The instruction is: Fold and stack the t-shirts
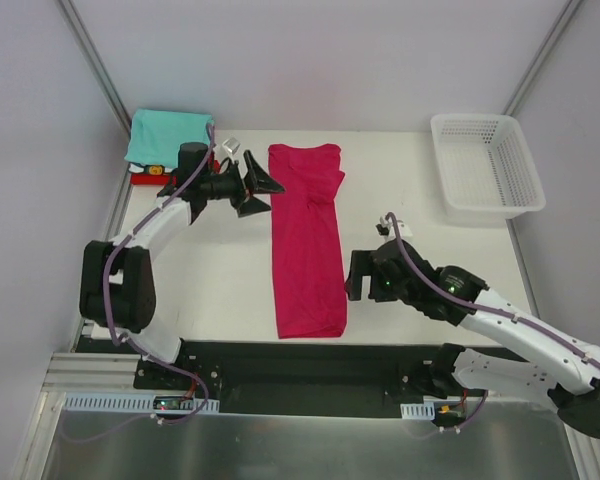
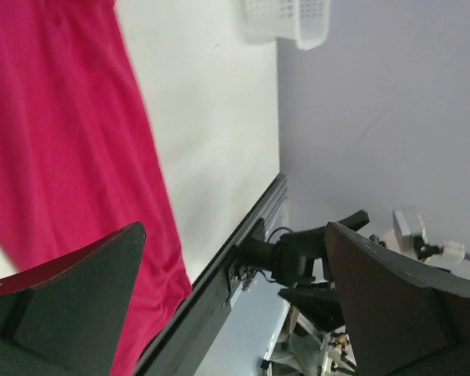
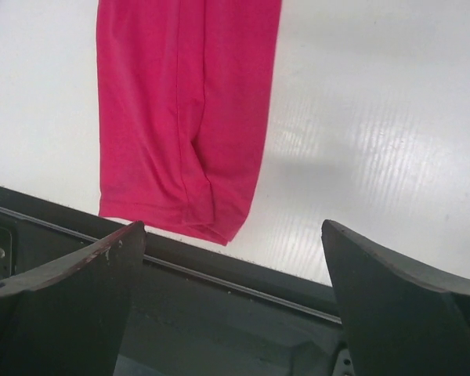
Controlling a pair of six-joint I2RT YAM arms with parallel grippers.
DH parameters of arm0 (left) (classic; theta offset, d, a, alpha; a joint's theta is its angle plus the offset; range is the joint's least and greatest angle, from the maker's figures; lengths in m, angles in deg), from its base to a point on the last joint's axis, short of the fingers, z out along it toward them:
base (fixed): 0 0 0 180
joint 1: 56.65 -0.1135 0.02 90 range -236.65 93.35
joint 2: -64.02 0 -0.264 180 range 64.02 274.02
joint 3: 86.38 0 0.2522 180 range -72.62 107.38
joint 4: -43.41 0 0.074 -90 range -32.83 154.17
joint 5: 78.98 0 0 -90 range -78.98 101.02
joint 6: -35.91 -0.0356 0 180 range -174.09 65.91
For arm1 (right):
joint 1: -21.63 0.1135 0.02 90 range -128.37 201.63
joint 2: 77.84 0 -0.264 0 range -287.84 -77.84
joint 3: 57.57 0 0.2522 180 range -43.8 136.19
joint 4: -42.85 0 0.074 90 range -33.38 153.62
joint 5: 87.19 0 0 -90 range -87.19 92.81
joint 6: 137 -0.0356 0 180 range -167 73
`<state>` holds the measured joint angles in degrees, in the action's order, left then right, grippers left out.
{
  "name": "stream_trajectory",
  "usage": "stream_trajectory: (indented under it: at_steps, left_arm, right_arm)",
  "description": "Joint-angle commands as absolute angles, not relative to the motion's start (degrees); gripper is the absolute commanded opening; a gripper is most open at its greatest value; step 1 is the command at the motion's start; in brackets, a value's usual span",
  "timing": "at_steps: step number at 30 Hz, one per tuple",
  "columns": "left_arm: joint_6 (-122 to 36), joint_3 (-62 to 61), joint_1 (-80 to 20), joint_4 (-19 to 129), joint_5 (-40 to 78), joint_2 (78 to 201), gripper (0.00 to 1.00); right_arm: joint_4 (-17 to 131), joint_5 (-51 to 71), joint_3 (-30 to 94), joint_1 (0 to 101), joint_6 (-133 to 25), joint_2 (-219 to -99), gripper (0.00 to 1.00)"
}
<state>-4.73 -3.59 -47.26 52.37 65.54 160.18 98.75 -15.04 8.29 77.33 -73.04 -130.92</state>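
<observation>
Magenta t-shirt [image 1: 306,245] in every view, teal folded shirt [image 1: 167,136] only overhead

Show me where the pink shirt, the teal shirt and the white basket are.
pink shirt [image 1: 305,240]: top external view, middle of the long cloth strip.
teal shirt [image 1: 165,135]: top external view, centre of its folded top face.
white basket [image 1: 492,213]: top external view, its near wall.

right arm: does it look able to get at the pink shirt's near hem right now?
Probably yes. The right gripper is open and sits just beside the magenta t-shirt, with only bare table between them. The left gripper is up by the collar end, out of the way.
</observation>
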Motion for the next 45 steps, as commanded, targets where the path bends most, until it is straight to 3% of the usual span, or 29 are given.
stream_trajectory:
  at_steps: [1,9,16,45]
  left_arm:
    - [-6.9,-17.67,-47.15,54.53,60.07,151.93,0.99]
    - [0.66,-37.17,-45.66,52.78,56.29,130.39,0.99]
    - [6.46,-48.27,-44.52,48.64,54.35,118.96,0.98]
    - [18.86,-64.18,-25.71,41.53,38.01,112.01,0.93]
  right_arm:
    - [83.79,-9.77,2.53,74.9,-72.31,-131.1,0.97]
    - [69.9,-6.77,-11.18,69.71,-76.09,-127.06,0.99]
    - [65.41,-6.6,-14.53,69.53,-76.96,-127.58,0.95]
    - [56.88,-5.19,-31.94,72.07,-90.67,-114.66,0.92]
